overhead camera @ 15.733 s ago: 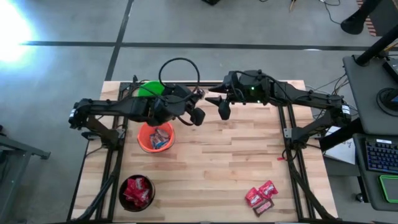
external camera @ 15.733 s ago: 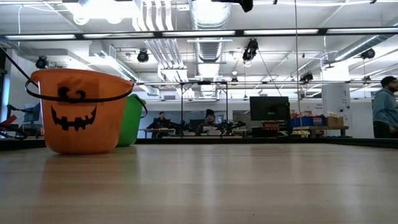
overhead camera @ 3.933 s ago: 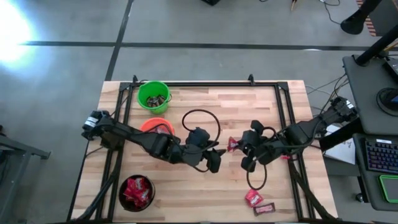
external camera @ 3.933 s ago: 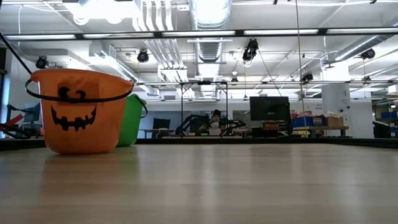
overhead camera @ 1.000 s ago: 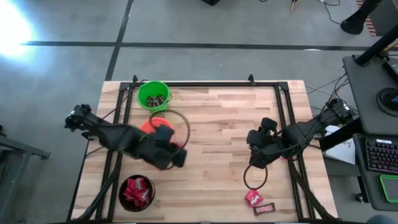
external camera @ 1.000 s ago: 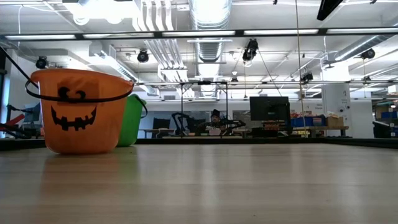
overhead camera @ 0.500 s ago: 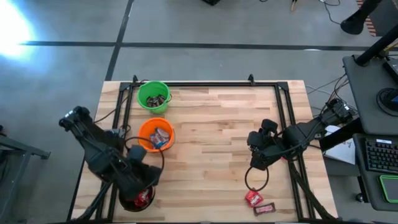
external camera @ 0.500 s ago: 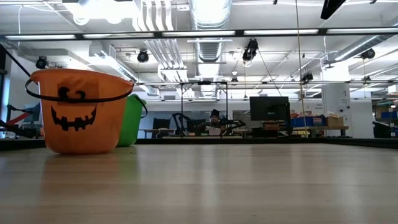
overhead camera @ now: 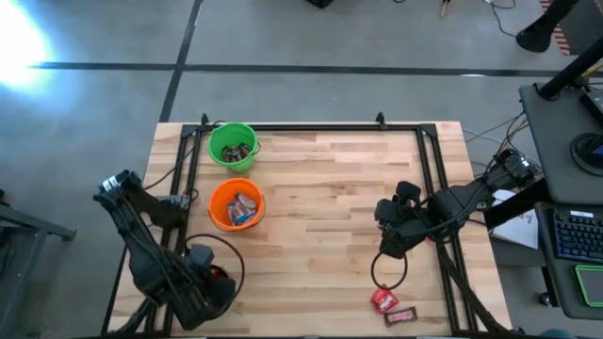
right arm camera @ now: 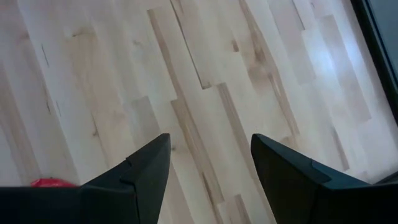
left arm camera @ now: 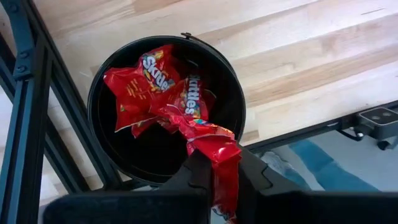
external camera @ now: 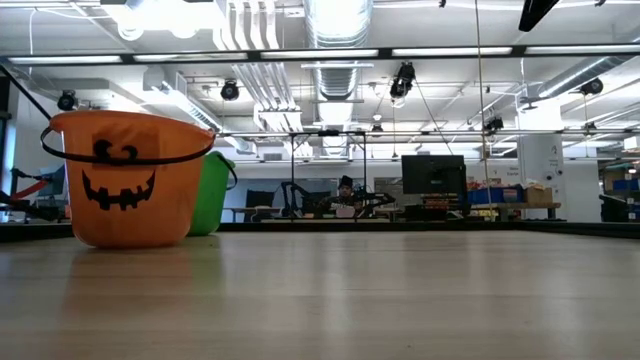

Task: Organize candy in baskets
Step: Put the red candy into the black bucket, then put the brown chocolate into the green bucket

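Wooden tabletop [overhead camera: 320, 207]: my left gripper [left arm camera: 217, 171] hangs over the black basket [left arm camera: 230, 93] at seven o'clock, clamped on a red candy [left arm camera: 217, 152]. My right gripper [right arm camera: 208, 162] waits at three o'clock, fingers spread, empty.

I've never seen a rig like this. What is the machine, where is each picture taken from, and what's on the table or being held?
Two dark robot arms work at a wooden table, sorting candy into buckets. One camera looks straight down, one sits at tabletop level, and one rides on each wrist. The left gripper pinches a red candy above the black bucket, which already holds red ones. The right gripper hangs open over bare wood. The green bucket and orange bucket stand nearby; two candies lie near the front edge.
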`<state>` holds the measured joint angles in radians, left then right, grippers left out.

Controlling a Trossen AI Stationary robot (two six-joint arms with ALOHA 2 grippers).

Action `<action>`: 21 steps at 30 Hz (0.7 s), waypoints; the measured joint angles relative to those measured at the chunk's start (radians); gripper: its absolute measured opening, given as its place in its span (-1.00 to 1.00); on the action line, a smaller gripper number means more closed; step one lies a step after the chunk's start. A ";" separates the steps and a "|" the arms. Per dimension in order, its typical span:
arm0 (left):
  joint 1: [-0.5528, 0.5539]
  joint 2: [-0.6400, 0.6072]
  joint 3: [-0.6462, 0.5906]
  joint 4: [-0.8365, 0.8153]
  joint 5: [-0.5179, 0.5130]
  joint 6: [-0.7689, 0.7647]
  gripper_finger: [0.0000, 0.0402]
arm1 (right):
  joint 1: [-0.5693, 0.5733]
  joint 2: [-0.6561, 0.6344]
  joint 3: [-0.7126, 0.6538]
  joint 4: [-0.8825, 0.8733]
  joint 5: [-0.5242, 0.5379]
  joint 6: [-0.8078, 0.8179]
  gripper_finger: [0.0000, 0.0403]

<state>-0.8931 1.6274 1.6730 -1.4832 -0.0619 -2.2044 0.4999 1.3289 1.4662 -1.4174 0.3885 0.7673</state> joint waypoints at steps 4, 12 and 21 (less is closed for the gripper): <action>-0.001 0.010 0.000 0.001 0.002 0.003 -0.82 | 0.000 0.000 0.000 0.000 0.000 0.000 0.09; -0.001 0.009 0.000 -0.015 0.052 0.012 -0.37 | 0.000 0.000 0.000 0.000 -0.002 0.000 0.09; 0.003 0.009 0.000 0.198 -0.258 0.063 -0.18 | 0.088 0.000 -0.001 -0.036 -0.178 0.133 0.09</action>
<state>-0.8906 1.6364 1.6733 -1.2857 -0.3197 -2.1415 0.5880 1.3293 1.4654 -1.4530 0.2102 0.8999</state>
